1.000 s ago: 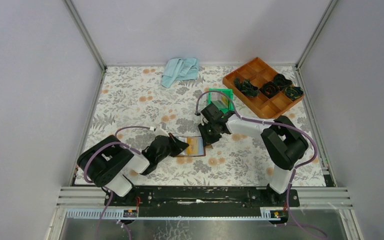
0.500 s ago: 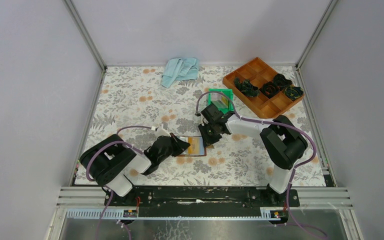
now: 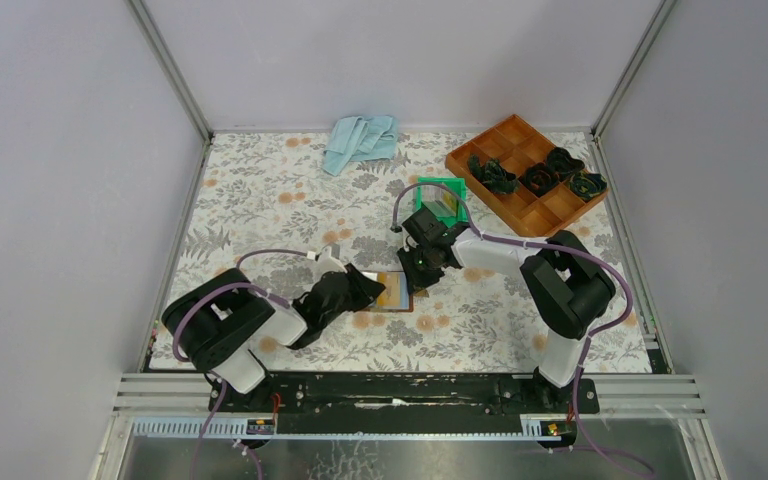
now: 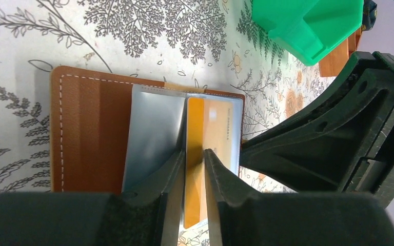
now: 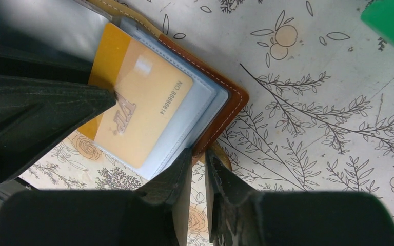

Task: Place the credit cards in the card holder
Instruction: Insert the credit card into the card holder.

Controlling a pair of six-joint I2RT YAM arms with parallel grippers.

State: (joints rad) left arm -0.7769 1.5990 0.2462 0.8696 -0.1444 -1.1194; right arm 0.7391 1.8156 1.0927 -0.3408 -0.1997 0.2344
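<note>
**Left claw loose over the gold card, right claw anchoring the wallet**

The left gripper (image 4: 194, 154) has its jaws slightly parted and clamps nothing. Through the gap shows the flat face of the gold card (image 4: 213, 128), lying in the opened card holder (image 4: 92, 133) beside a grey card (image 4: 154, 133), one end poking past the leather. The right gripper (image 5: 199, 154) pinches the card holder's corner, apparently to stop it sliding on the table (image 4: 133, 31).
</note>
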